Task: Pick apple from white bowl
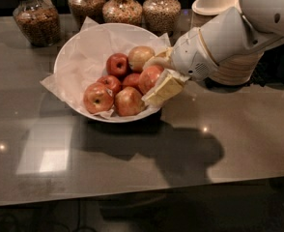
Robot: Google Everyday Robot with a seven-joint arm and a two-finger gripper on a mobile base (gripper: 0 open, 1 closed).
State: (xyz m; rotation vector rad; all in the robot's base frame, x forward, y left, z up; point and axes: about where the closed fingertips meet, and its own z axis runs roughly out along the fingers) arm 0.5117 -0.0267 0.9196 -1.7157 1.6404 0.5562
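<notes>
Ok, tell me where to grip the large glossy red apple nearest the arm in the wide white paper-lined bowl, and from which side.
Probably best: take the red apple across its round middle, coming over the rim of the white bowl on the arm's side; other apples crowd its far side. The gripper sits right there.
</notes>
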